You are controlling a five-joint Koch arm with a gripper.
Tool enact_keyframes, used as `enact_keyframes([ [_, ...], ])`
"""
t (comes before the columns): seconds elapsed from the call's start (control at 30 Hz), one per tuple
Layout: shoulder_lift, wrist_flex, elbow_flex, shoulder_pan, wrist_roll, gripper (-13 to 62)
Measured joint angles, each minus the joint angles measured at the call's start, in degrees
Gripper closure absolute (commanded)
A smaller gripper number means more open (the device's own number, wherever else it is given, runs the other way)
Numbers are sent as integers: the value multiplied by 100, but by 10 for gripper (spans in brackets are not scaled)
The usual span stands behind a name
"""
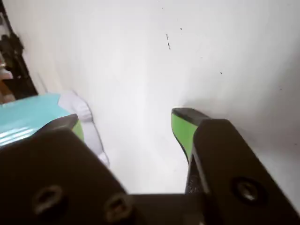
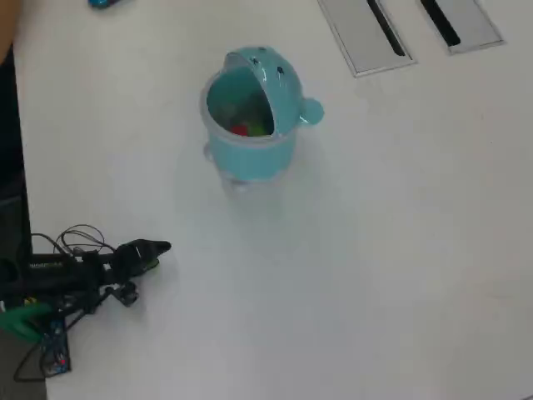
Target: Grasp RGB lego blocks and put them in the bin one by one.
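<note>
The teal-blue bin [image 2: 250, 146] stands upright on the white table with its lid [image 2: 275, 79] flipped open. Inside it I see a red lego block [image 2: 240, 129] and a yellow-green one [image 2: 256, 127]; the blue block is not visible. My gripper [image 2: 158, 250] rests low at the table's left edge in the overhead view, well short of the bin. In the wrist view the gripper [image 1: 125, 117] is open, its green-padded fingers [image 1: 183, 131] wide apart with only bare table between them. Part of the bin [image 1: 28, 117] shows at the left of that view.
Two flat grey slotted panels [image 2: 366, 33] [image 2: 462, 21] lie at the top right of the overhead view. A small teal object [image 2: 104, 3] sits at the top edge. Loose cables [image 2: 75, 237] run by the arm's base near the table's left edge [image 2: 23, 208].
</note>
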Motion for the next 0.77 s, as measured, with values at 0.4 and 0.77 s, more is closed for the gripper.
enact_keyframes([
  [0.4,0,0,0,0,0,146],
  [0.77,0,0,0,-9,0,147],
])
